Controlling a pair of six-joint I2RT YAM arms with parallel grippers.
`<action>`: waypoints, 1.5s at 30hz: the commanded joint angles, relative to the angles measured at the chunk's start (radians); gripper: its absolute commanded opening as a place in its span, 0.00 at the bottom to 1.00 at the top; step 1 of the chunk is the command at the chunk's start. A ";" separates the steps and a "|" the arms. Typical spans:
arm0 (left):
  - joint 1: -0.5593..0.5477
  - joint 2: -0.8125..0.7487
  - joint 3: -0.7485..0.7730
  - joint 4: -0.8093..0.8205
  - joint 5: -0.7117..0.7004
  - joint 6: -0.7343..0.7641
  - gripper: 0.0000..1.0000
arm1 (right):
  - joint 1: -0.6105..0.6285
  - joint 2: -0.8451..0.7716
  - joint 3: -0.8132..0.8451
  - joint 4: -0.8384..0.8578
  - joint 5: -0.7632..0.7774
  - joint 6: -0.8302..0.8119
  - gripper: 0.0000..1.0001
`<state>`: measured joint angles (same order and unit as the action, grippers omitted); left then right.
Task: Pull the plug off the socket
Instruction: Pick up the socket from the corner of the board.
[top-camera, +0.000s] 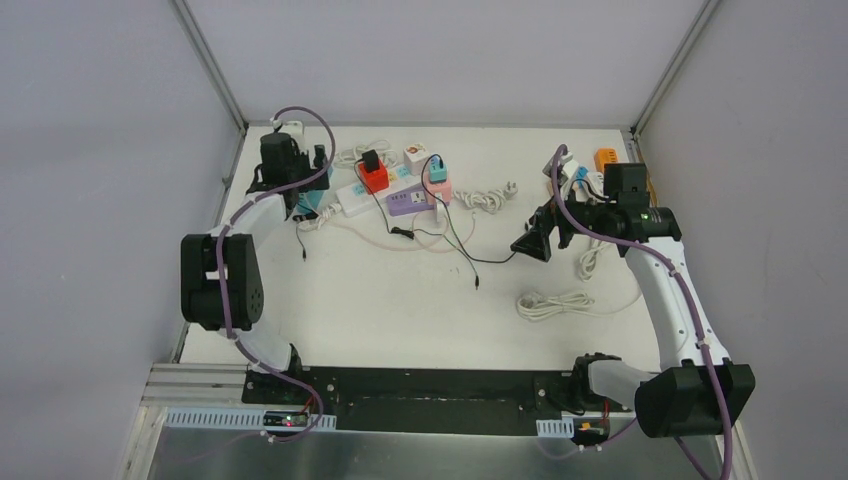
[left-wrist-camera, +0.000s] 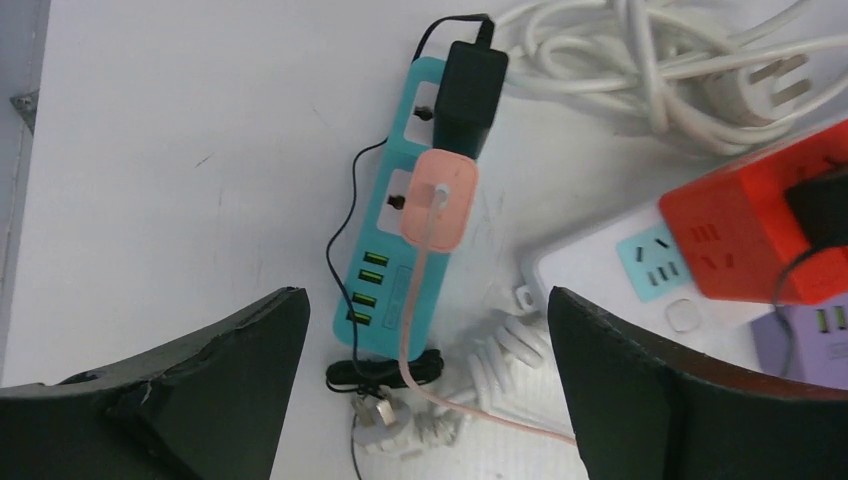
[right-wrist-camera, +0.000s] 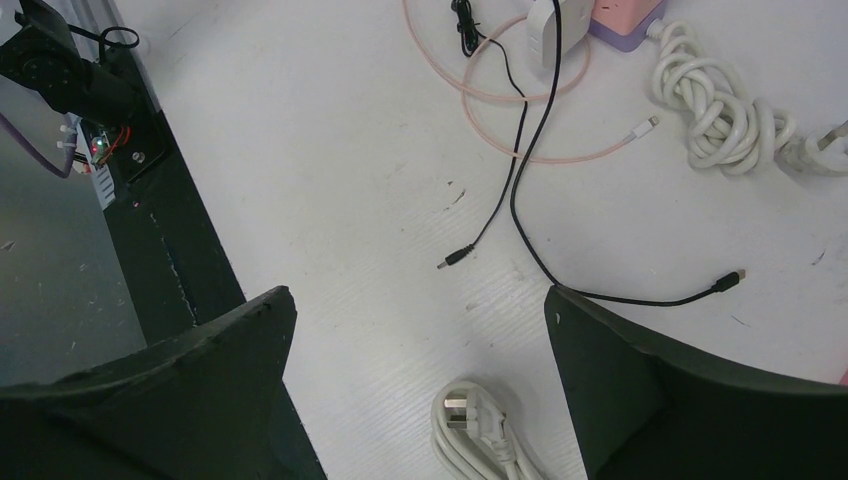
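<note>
Power strip (left-wrist-camera: 388, 245), teal, partly covered by pink plug (left-wrist-camera: 440, 200), black adapter (left-wrist-camera: 470, 85).

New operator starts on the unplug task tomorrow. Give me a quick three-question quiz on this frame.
1. How many green USB ports does the teal plastic power strip show?
2. True or false: the left hand is shut on the pink rounded plastic plug.
3. What is plugged in next to the pink plug on the teal strip? A black boxy adapter; B green plug; C nothing.
Key: 1 four; 2 false, it is open; 3 A.
</note>
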<state>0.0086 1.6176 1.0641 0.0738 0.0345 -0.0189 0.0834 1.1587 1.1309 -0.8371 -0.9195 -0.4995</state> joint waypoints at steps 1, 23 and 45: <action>0.058 0.106 0.093 -0.057 0.069 0.121 0.91 | 0.006 -0.004 0.035 0.000 0.007 -0.020 1.00; 0.087 0.419 0.294 -0.220 0.225 0.185 0.79 | 0.006 0.012 0.039 -0.005 0.013 -0.020 1.00; 0.066 0.125 0.249 -0.187 0.081 0.108 0.00 | 0.005 0.011 0.044 -0.019 0.001 -0.025 1.00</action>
<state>0.0853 1.9209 1.3048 -0.1783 0.1799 0.1490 0.0841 1.1732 1.1313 -0.8593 -0.9016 -0.5007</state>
